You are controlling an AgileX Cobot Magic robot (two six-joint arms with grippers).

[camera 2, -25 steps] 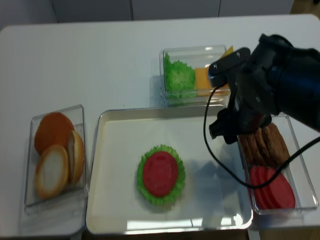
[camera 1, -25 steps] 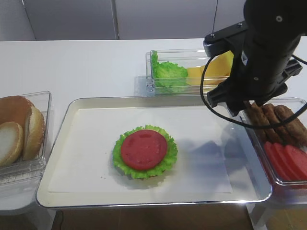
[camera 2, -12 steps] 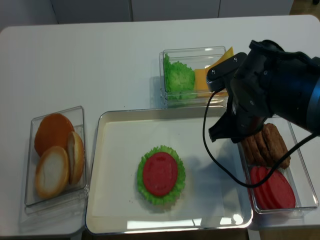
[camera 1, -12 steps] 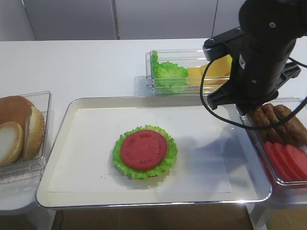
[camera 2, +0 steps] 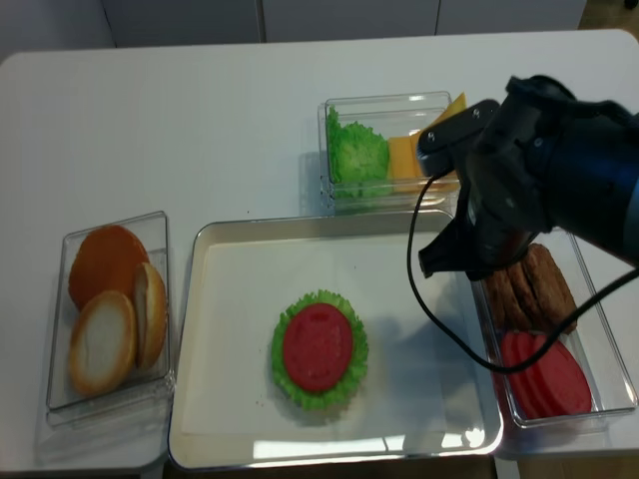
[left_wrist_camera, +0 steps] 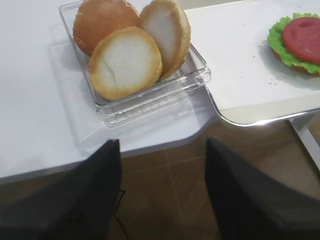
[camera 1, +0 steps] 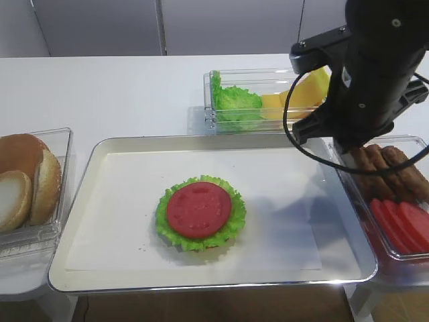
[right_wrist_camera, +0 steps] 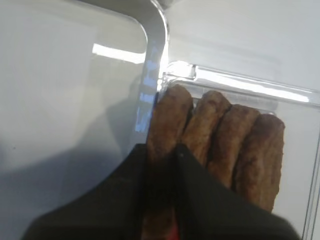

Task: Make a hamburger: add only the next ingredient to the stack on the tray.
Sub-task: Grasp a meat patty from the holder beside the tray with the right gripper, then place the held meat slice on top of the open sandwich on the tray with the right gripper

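Several dark brown patties [right_wrist_camera: 235, 145] stand on edge in a clear box [camera 1: 412, 144] right of the tray. My right gripper [right_wrist_camera: 160, 150] is shut on the leftmost patty [right_wrist_camera: 167, 117], which still stands in the row. In the high views the black arm [camera 1: 365, 80] hides those jaws. The stack [camera 1: 200, 211], lettuce rim with a tomato slice on top, lies mid-tray [camera 1: 87, 181], well left of the gripper. My left gripper [left_wrist_camera: 162, 142] hangs open and holds nothing, over the floor off the table's front edge.
Red tomato slices [camera 1: 402, 225] fill the near end of the patty box. A box with lettuce and yellow cheese [camera 1: 255, 100] stands behind the tray. Bun halves [left_wrist_camera: 125, 60] sit in a clear box left of the tray.
The right jaws have closed from wide apart onto the leftmost patty. The right arm has shifted a little right and away. The left gripper has not moved.
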